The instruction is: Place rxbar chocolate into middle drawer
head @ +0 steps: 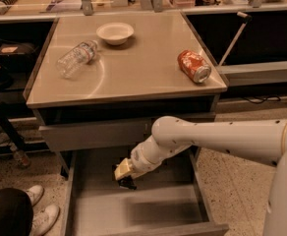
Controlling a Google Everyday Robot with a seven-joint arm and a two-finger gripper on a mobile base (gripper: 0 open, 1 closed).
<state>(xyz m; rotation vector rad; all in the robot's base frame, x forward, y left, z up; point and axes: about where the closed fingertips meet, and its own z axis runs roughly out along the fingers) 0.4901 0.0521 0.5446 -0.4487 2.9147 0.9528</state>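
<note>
The middle drawer (99,215) is pulled open below the table, wide and grey with a flat floor. My gripper (125,177) reaches down into it from the right and hangs just above the floor, left of centre. A small dark flat thing, the rxbar chocolate (128,183), sits in the pale fingertips and stays with them. Most of the bar is hidden by the gripper.
On the tabletop (133,77) lie an orange-red soda can (194,66) on its side at the right, a clear plastic bottle (76,59) on its side at the left, and a white bowl (115,33) at the back. A person's white shoes (40,210) are left of the drawer.
</note>
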